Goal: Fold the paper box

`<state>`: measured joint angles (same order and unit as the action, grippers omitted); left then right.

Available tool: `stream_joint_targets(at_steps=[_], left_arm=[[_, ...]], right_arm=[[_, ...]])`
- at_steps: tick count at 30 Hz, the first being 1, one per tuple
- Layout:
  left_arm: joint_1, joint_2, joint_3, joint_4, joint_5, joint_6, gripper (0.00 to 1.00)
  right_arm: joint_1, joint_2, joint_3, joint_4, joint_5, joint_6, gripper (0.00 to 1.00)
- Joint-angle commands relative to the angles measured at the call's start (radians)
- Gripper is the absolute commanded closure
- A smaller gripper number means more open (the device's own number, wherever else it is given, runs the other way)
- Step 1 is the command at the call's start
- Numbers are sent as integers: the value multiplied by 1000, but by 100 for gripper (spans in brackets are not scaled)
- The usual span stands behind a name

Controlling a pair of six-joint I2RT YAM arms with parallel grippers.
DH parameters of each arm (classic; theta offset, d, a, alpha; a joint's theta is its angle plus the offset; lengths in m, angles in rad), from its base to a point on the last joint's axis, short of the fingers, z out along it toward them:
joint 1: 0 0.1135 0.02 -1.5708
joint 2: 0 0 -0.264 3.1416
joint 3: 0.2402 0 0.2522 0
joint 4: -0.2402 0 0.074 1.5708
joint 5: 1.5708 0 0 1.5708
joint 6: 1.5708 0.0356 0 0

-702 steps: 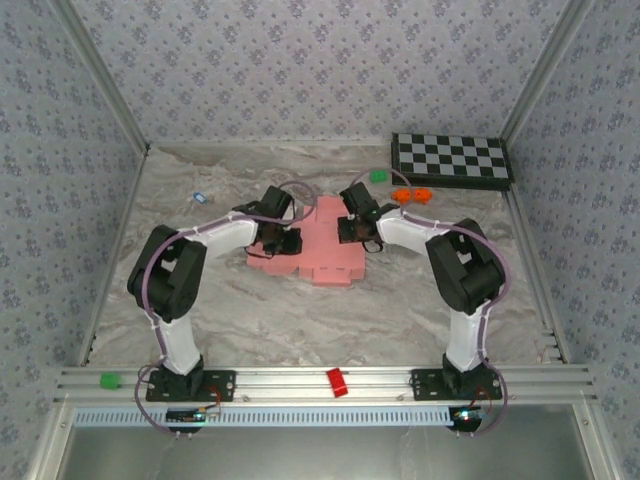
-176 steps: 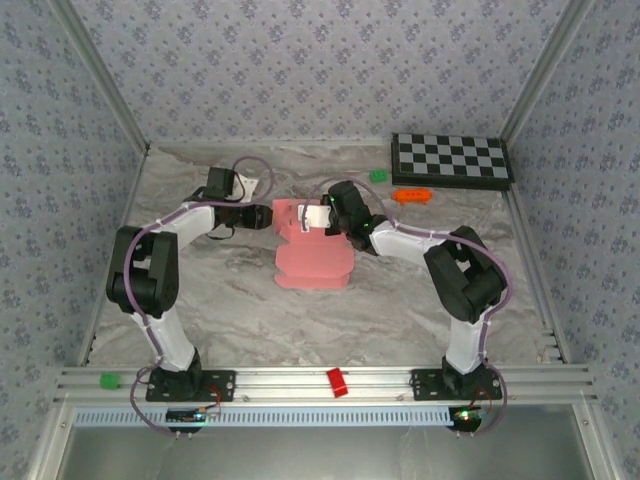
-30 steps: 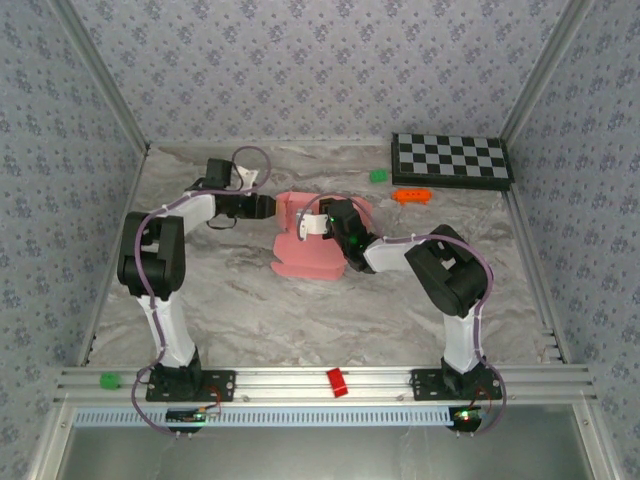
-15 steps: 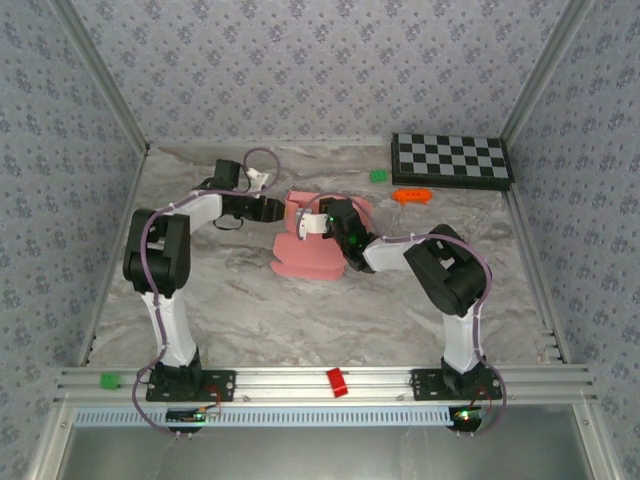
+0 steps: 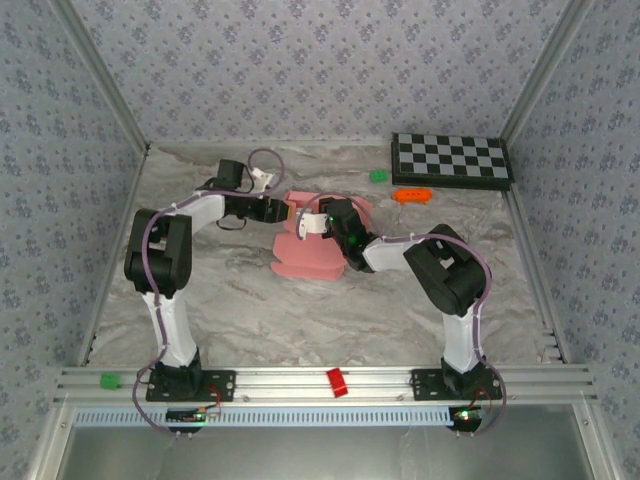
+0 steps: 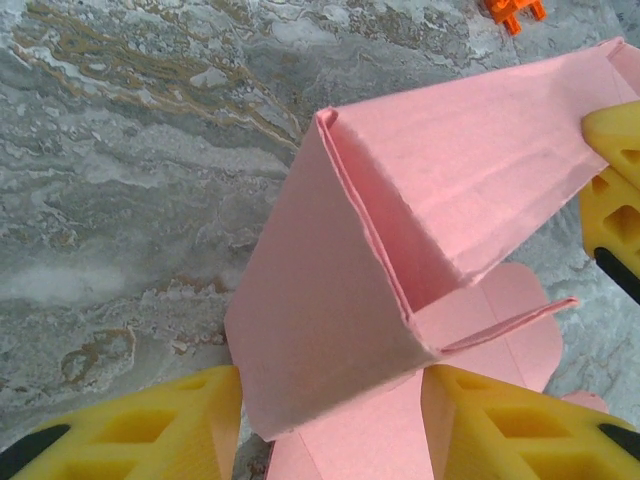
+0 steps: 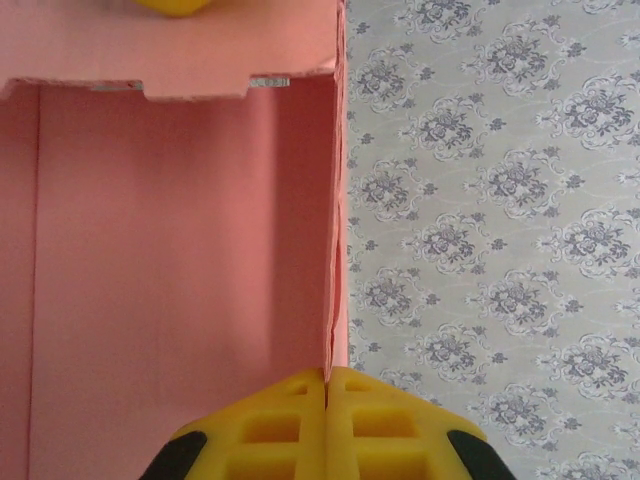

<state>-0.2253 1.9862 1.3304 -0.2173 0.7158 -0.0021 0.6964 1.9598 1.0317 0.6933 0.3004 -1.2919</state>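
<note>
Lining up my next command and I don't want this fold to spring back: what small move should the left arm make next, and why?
Probably close the left gripper. Its jaws stand open on either side of the paper box's raised, doubled-over wall, while the right gripper is shut on another upright wall edge. Pinching there would likely set that crease.

Pink paper box [image 5: 305,257], partly folded: far walls upright, near flap lying flat.
</note>
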Motion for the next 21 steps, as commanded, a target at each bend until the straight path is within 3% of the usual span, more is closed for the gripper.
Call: stream_joint_targets(at_steps=[1, 10, 21], left_arm=[[-19, -4, -30, 86, -31, -30, 50], [-39, -25, -80, 164, -36, -63, 49], [-42, -70, -161, 256, -152, -128, 50]], right_arm=[[9, 33, 19, -21, -7, -1, 100], [10, 36, 35, -43, -11, 0, 100], [15, 47, 47, -53, -15, 6, 100]])
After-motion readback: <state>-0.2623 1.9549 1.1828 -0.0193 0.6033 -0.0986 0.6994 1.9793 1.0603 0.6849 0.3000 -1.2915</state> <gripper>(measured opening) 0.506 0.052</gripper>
